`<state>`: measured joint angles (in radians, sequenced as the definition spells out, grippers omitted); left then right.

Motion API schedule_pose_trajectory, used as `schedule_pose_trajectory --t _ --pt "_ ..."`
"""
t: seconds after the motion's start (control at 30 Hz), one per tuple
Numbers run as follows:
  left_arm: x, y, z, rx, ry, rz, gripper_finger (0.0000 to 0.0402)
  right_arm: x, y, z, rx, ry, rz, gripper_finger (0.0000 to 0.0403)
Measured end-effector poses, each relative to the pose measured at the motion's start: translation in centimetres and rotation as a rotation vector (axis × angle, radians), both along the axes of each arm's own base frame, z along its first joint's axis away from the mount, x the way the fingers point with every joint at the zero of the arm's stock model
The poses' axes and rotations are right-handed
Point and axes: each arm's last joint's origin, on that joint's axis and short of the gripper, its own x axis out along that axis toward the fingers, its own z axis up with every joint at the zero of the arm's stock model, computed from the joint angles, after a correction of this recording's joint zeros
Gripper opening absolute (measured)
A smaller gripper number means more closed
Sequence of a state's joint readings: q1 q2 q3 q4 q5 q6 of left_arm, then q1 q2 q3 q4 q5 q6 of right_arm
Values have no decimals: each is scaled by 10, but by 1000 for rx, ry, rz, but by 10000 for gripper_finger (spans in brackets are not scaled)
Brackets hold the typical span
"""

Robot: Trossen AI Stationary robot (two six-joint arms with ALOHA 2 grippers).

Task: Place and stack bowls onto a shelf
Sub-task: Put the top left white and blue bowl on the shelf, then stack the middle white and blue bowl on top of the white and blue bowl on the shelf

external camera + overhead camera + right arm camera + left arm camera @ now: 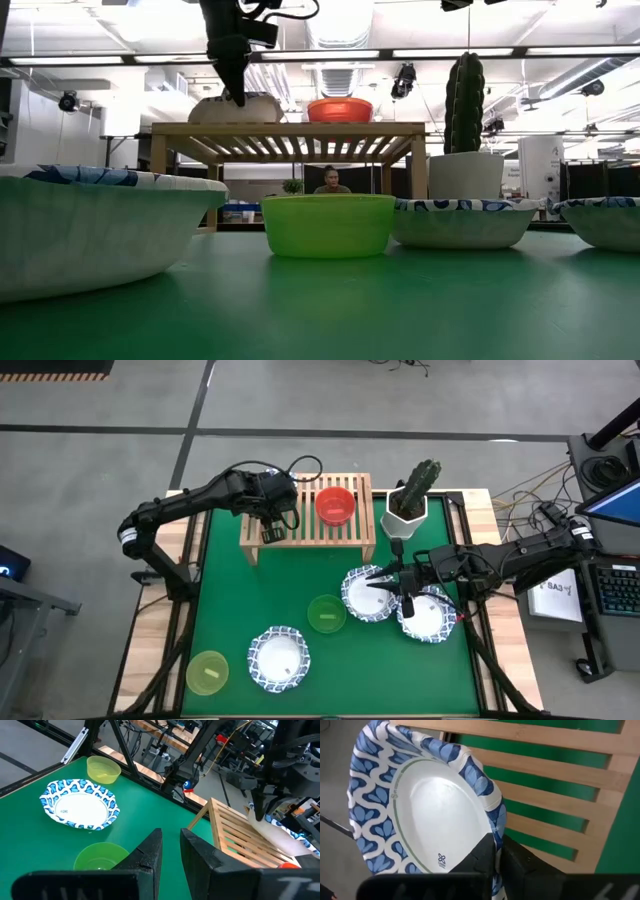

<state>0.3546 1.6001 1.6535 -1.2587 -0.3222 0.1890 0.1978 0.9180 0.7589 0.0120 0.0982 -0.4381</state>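
Left hand (495,857) pinches rim of blue-patterned white bowl (425,805), tilted over shelf (355,532) left end. Red bowl (334,504) on shelf. Right hand (385,582) empty, fingers slightly apart, over desk (230,600).

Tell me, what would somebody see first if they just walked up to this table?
Probably the tall cactus in its white pot at the table's back, right beside the wooden shelf. A bright red bowl sits on that shelf, and the left gripper pinches a blue-patterned white bowl by its rim over the shelf's left end.
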Motion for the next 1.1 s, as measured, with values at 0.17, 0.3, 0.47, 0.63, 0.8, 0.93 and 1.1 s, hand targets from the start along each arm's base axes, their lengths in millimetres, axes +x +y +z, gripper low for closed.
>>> schedule_pose_trajectory --t 0.17,0.3,0.47,0.63,0.8,0.93,1.1 --pt "0 0 0 0 -2 2 45 0 0 0 0 0 0 59" --pt "1 1 0 4 -12 1 87 0 0 0 6 2 -2 59" --pt "0 0 0 1 4 -5 137 0 0 -1 9 9 -2 59" --pt "-6 -7 5 -9 -12 18 159 0 0 -1 9 9 -2 59" --pt "-12 -24 17 -61 -98 19 158 0 0 -1 20 10 -5 59" --pt "-18 -46 21 -95 -194 7 151 0 0 -1 40 12 -9 59" --pt "-27 -85 12 -131 -350 -45 143 0 0 0 82 8 -19 59"
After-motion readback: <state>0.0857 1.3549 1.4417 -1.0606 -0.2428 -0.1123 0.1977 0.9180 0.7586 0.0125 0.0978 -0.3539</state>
